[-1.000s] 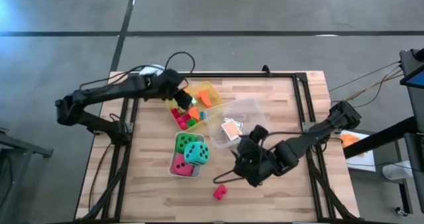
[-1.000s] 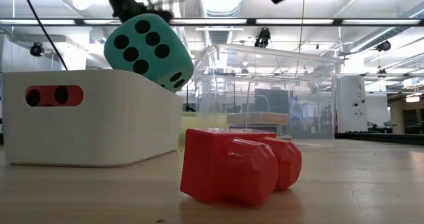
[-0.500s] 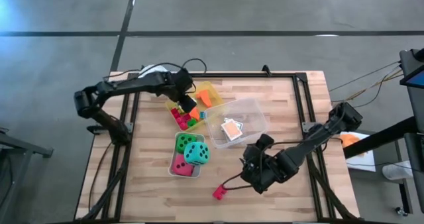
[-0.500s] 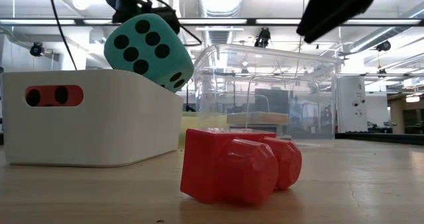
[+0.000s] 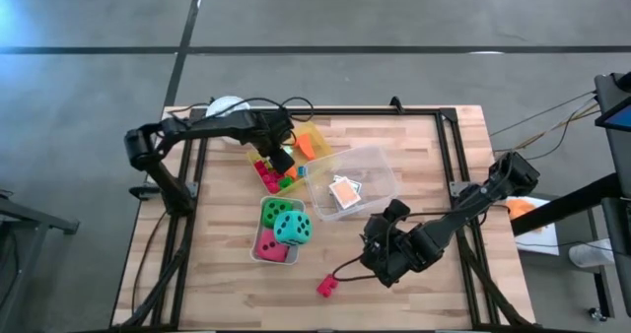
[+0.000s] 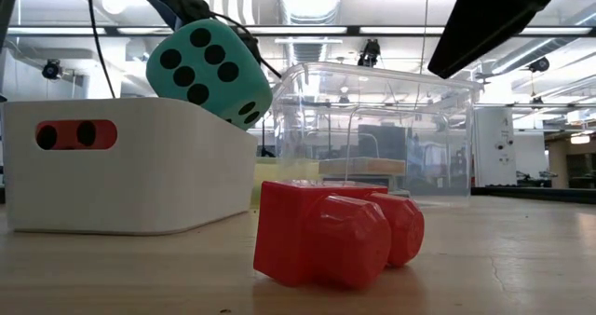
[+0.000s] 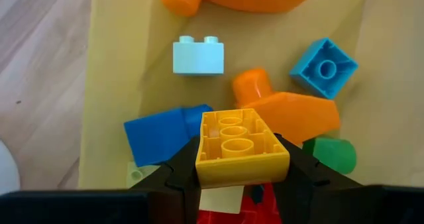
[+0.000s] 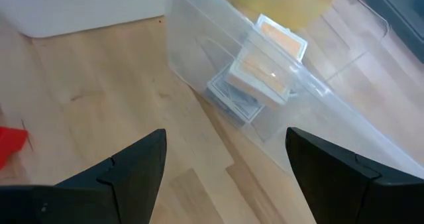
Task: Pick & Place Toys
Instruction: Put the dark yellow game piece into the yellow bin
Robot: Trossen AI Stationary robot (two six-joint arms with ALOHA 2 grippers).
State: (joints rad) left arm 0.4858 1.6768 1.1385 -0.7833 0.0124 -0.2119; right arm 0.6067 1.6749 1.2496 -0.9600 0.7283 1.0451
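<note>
My left gripper (image 5: 283,160) is shut on a yellow block (image 7: 235,144) over the yellow tray (image 7: 109,85), which holds blue, orange, green and red blocks. A red block (image 5: 326,287) lies on its side on the table near the front edge. My right gripper (image 5: 372,244) hangs open above bare wood between that red block (image 8: 10,148) and the clear box (image 5: 352,180). A teal die (image 6: 209,68), a green one (image 5: 277,210) and a red one (image 5: 271,244) sit in the white bin (image 6: 130,166). My left gripper pinches the yellow block's two opposite sides (image 7: 202,159) between its two fingers (image 7: 301,174). The fingers come from above, pointing steeply down. The block's hollow underside faces up toward the wrist. It sits over the pile of blocks; whether it touches them I cannot tell.
The clear box (image 8: 265,71) holds card packs (image 5: 343,192) and stands right of the tray. A white round cup (image 5: 227,105) sits at the far left corner. Bare wood lies along the near edge and the far right.
My left gripper has come down and toward the table's near edge, tipping steeper, and now stands low over the yellow tray. My right gripper has sunk and drifted a little toward the near edge, its dark body coming into the low view's top right.
</note>
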